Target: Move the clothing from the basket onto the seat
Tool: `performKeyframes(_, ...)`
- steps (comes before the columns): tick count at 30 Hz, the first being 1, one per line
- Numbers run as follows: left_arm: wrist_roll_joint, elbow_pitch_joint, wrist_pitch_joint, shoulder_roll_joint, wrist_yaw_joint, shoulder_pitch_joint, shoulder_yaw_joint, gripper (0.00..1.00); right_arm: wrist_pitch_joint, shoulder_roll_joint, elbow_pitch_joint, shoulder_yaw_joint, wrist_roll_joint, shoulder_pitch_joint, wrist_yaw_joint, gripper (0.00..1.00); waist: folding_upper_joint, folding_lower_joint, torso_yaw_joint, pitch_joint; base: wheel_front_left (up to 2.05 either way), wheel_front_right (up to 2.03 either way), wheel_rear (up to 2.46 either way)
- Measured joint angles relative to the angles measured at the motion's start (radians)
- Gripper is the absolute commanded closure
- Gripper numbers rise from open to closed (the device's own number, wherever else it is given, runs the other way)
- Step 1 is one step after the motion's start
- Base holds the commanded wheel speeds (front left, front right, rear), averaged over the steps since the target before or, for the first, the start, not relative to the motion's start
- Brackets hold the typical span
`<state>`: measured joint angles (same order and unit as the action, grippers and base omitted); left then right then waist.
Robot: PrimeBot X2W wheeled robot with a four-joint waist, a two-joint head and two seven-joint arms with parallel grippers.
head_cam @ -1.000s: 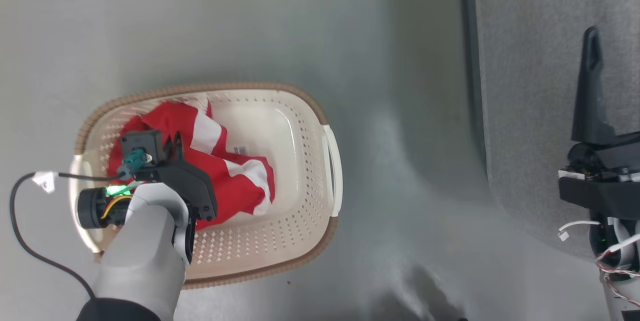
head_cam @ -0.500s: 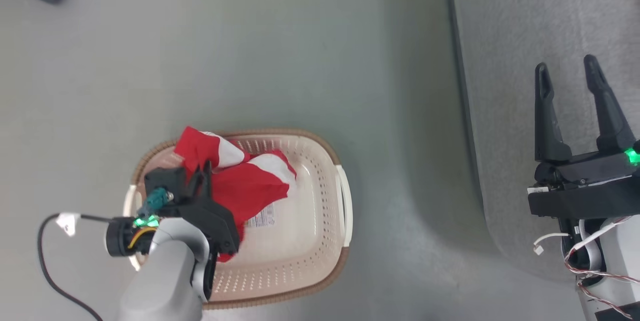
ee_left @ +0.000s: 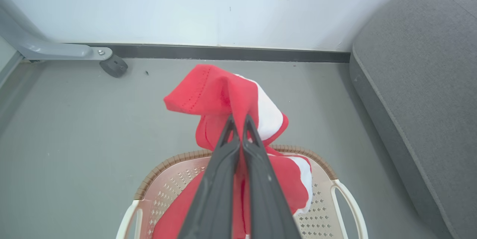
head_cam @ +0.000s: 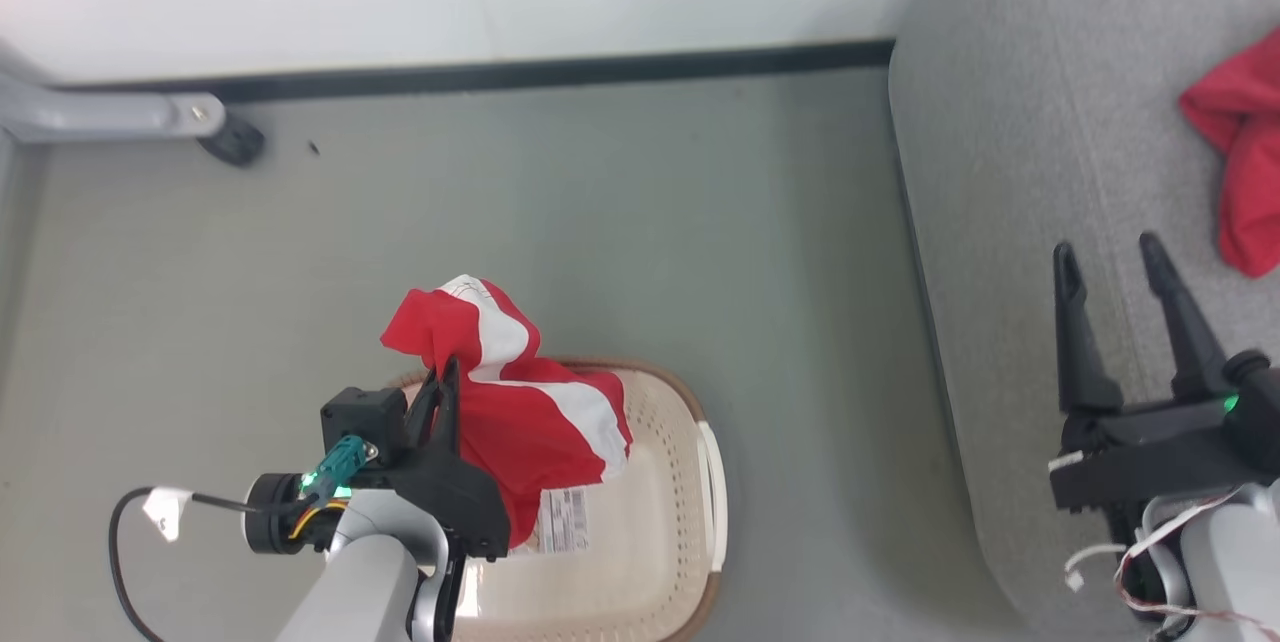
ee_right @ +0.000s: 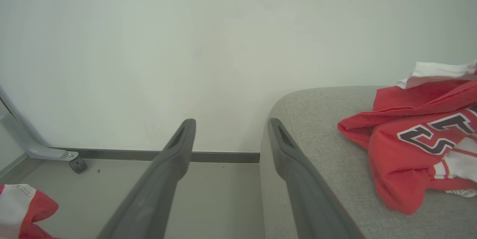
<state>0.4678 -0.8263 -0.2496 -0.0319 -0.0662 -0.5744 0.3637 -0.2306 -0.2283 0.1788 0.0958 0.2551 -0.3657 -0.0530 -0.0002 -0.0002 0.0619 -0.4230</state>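
My left gripper (head_cam: 440, 384) is shut on a red garment with white panels (head_cam: 520, 402), holding it up above the cream basket (head_cam: 690, 482). In the left wrist view the closed fingers (ee_left: 223, 157) pinch the red cloth (ee_left: 223, 93), which bunches above the fingertips and hangs down into the basket (ee_left: 328, 172). My right gripper (head_cam: 1105, 267) stands open over the grey seat (head_cam: 1000, 222), with nothing between its fingers. A second red garment (head_cam: 1240, 162) lies on the seat at the far right; the right wrist view shows this garment (ee_right: 406, 146) has dark lettering.
A white wall with a dark baseboard (head_cam: 500, 77) runs along the back. A grey metal leg with a black caster (head_cam: 225, 137) stands at the back left. Grey floor (head_cam: 600, 202) lies between basket and seat. A black cable (head_cam: 125, 562) loops beside my left wrist.
The head camera has tilted up, bringing the wall and the garment on the seat into view. My left gripper has lifted the red garment out of the basket's bottom and higher above the rim.
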Motion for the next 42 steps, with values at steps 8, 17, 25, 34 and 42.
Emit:
performKeyframes(8,-0.039,0.140,0.000,-0.016,0.008,0.067,-0.009,1.00,-0.001,0.022,0.037,0.016,0.001,0.074,0.000,0.00,0.0000,0.0000,-0.026,0.121,0.00,0.00,0.00)
performKeyframes(17,-0.055,0.291,0.000,-0.041,0.086,0.101,0.021,1.00,-0.001,0.049,0.068,0.050,0.001,0.185,0.000,0.00,0.0000,0.0000,-0.040,0.274,0.00,0.00,0.00)
performKeyframes(25,-0.070,0.430,0.000,-0.038,0.138,0.131,0.101,1.00,0.001,0.067,0.037,0.086,0.001,0.262,0.000,0.00,0.0000,-0.0001,-0.039,0.380,0.00,0.00,0.00)
performKeyframes(34,-0.092,0.547,0.035,-0.025,0.165,0.143,0.230,1.00,0.010,0.070,-0.045,0.103,0.001,0.317,0.000,0.00,0.0000,0.0001,-0.020,0.424,0.00,0.00,0.00)
performKeyframes(42,-0.089,0.580,0.084,-0.022,0.173,0.159,0.305,1.00,0.023,0.076,-0.099,0.128,-0.008,0.345,0.000,0.00,0.0001,0.0002,-0.010,0.425,0.00,0.00,0.00)
